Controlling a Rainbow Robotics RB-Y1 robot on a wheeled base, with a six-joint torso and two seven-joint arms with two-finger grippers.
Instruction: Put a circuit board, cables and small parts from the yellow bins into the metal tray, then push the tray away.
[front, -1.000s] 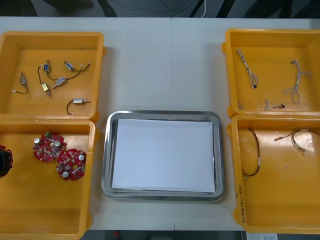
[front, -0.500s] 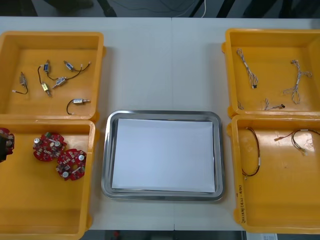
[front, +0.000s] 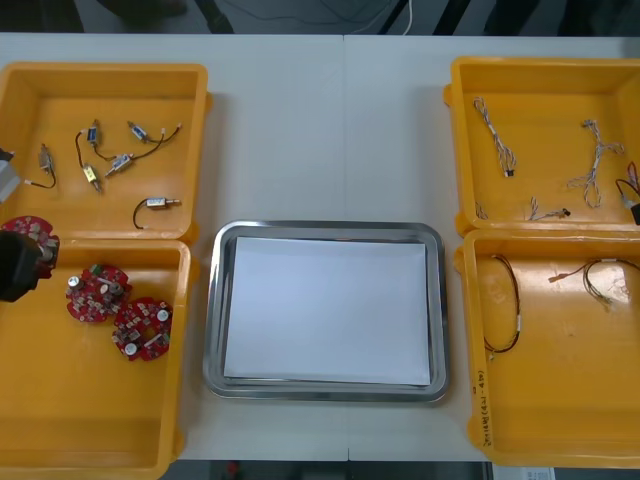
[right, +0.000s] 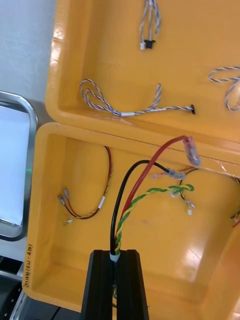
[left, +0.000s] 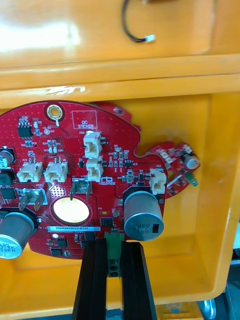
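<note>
In the left wrist view, my left gripper (left: 114, 247) is shut on the green connector at the edge of a round red circuit board (left: 75, 170). It holds the board above the near left yellow bin (left: 220, 150). In the front view that gripper (front: 18, 268) is at the table's left edge with the board (front: 30, 235), and two more boards (front: 120, 308) lie in the bin below. My right gripper (right: 115, 255) is shut on a cable bundle of black, red and yellow-green wires (right: 135, 200) above the near right bin (right: 45, 165). The bundle's ends (front: 630, 190) show at the right edge.
The metal tray (front: 325, 230), white inside, sits between the bins. The far left bin (front: 110, 72) holds several small metal parts (front: 110, 160). The far right bin (front: 540, 65) holds twisted blue and white cables (front: 495, 145). Red and yellow cables (front: 505, 315) lie in the near right bin.
My left gripper has moved away from the near edge with a circuit board in it. The ends of the held cable have come into view at the right edge.
</note>
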